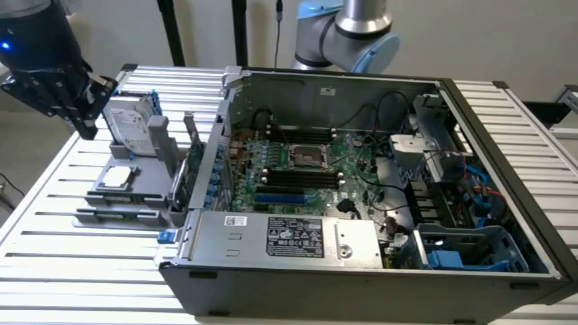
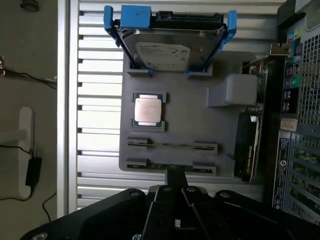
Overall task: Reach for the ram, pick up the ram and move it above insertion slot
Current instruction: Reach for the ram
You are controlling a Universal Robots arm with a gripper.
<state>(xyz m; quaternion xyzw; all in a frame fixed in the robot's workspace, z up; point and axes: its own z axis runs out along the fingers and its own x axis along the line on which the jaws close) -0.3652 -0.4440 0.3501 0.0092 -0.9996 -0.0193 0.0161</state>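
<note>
Edge-up, the ram point(image 2: 159, 164) reads as a long, thin green strip clipped between small grey end brackets in a matte grey plastic holder point(image 2: 190, 130). In the exterior view it lies at six o'clock from the hard drive point(image 1: 131, 125), whose smooth metal body stands tilted in a blue plastic caddy. A square, metal-lidded processor point(image 2: 148, 110) sits between the two. The holder rests on a ribbed aluminium desk point(image 1: 54, 257), with the open steel computer case point(image 1: 361, 176) at its three o'clock. The black end effector point(image 1: 63, 101) hangs at ten o'clock from the drive, well apart from the ram; released or clenched, I cannot tell.
</note>
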